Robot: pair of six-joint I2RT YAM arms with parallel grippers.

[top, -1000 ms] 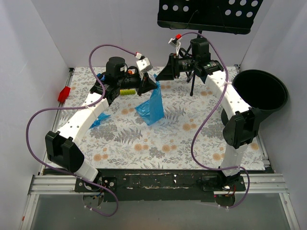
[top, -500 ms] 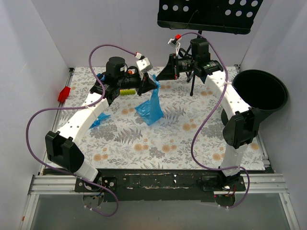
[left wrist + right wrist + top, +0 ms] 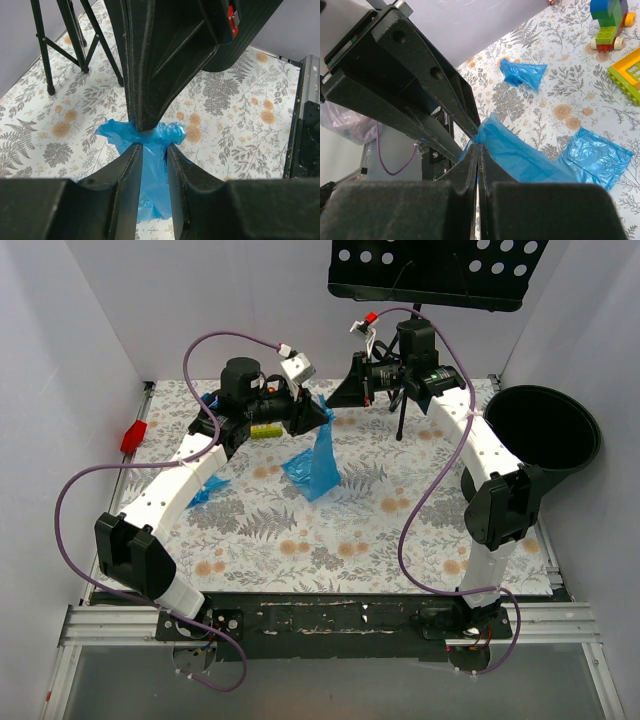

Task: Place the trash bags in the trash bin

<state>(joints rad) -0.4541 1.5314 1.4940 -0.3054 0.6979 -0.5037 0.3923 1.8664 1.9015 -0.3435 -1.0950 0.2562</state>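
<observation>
A large blue trash bag [image 3: 320, 455] hangs by its top between the two grippers, and its lower end [image 3: 595, 157] rests on the floral mat. My right gripper [image 3: 335, 397] [image 3: 478, 147] is shut on the bag's top edge [image 3: 520, 155]. My left gripper [image 3: 318, 418] [image 3: 152, 147] faces it with its jaws a little apart, and the blue film [image 3: 152, 180] shows through the gap. A second trash bag [image 3: 205, 490] [image 3: 522, 72] lies crumpled beside the left arm. The black trash bin [image 3: 545, 430] stands at the far right, apart from both grippers.
A black music stand [image 3: 440, 270] on a tripod [image 3: 75, 45] stands at the back, behind the right gripper. Toy blocks [image 3: 607, 20] and a yellow-green plate [image 3: 627, 72] lie at the back left. A small blue scrap [image 3: 392, 504] lies mid-mat. A red object [image 3: 133, 436] sits at the left edge.
The left gripper's jaws have come apart around the bag's top and its wrist has shifted slightly. The hanging bag has drawn in narrower. The right arm holds still.
</observation>
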